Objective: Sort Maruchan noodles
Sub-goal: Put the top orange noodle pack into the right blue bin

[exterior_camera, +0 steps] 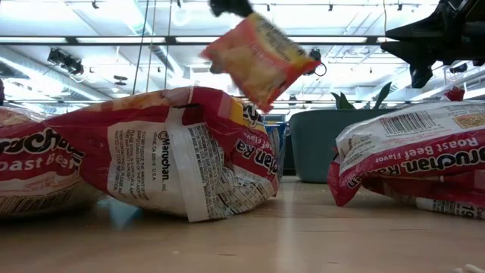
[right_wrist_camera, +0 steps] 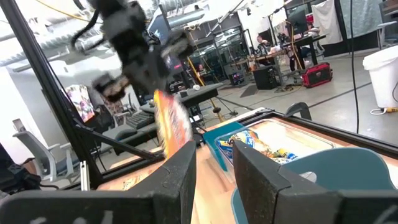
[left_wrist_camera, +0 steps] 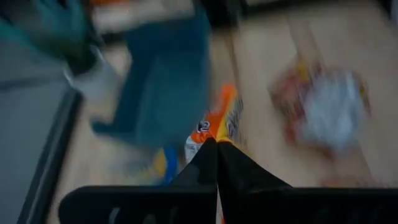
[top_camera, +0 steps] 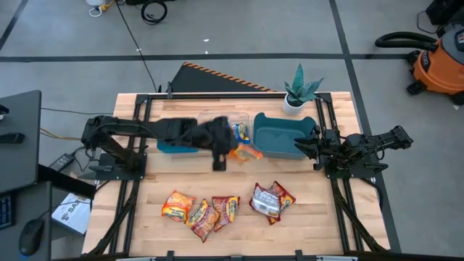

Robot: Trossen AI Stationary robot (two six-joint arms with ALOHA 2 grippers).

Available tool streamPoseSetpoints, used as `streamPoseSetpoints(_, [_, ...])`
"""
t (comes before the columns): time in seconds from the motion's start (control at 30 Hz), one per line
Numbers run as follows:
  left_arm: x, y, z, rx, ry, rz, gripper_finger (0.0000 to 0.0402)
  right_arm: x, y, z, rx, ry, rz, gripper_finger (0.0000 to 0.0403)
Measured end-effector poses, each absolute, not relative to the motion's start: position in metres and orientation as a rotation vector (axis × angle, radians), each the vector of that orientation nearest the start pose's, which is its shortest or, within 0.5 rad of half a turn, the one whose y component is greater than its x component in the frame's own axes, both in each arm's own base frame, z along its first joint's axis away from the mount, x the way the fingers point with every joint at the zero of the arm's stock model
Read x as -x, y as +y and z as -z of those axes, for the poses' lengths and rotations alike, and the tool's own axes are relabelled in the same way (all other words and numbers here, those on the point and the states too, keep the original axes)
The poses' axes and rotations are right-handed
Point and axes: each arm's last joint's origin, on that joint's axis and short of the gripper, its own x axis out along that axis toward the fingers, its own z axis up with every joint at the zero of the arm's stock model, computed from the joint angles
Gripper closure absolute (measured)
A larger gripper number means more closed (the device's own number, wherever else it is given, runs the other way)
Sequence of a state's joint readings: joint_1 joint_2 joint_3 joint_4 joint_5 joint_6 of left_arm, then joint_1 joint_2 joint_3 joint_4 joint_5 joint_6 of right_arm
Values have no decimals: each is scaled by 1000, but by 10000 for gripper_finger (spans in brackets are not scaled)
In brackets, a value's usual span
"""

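Note:
My left gripper [top_camera: 226, 152] is out over the middle of the table, just in front of the bins, shut on an orange-yellow Maruchan packet [top_camera: 243, 152], which shows high in the low view [exterior_camera: 258, 57]. Several red and orange packets [top_camera: 203, 212] lie flat on the near part of the table, with a red/silver pair [top_camera: 270, 201] to their right. The clear bin [top_camera: 217, 120] holds blue-and-yellow packets [top_camera: 241, 131]. My right gripper [right_wrist_camera: 214, 165] waits open at the table's right side, beside the right teal bin [top_camera: 279, 138]. My left gripper pinches the orange-yellow packet by its top edge [left_wrist_camera: 219, 132] between its two shut fingers [left_wrist_camera: 205, 158], coming from above. The packet [exterior_camera: 258, 57] is lifted clear of the table and hangs tilted below the fingers.
A second teal bin [top_camera: 174, 147] stands left of the clear one, partly under my left arm. A potted plant [top_camera: 299, 90] stands at the far right corner. Bare wood lies between the bins and the near row of packets.

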State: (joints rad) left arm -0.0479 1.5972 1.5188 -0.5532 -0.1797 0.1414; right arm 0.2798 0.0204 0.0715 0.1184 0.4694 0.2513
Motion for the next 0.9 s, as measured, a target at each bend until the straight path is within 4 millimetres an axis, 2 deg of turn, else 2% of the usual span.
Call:
streamPoseSetpoints(0.13, [-370,18,-359,-180,465,-120,401,-90,12,-198,-315,-189,168,291])
streamPoseSetpoints(0.33, [-394,62,-352,-116,305,-176,401,-90,12,-199,-321,-202,166,291])
streamPoseSetpoints(0.43, [-408,82,-340,-60,247,-175,401,-90,12,-199,-321,-202,166,291])
streamPoseSetpoints(0.53, [-426,99,-325,-15,269,-167,401,-90,12,-199,-320,-202,166,291])
streamPoseSetpoints(0.73, [-469,116,-309,21,274,-127,401,-90,12,-199,-320,-202,166,291])
streamPoseSetpoints(0.83, [-482,119,-300,53,315,-123,401,-90,12,-199,-320,-202,166,291])
streamPoseSetpoints(0.9, [-488,121,-286,89,350,-127,401,-90,12,-199,-320,-202,166,291])
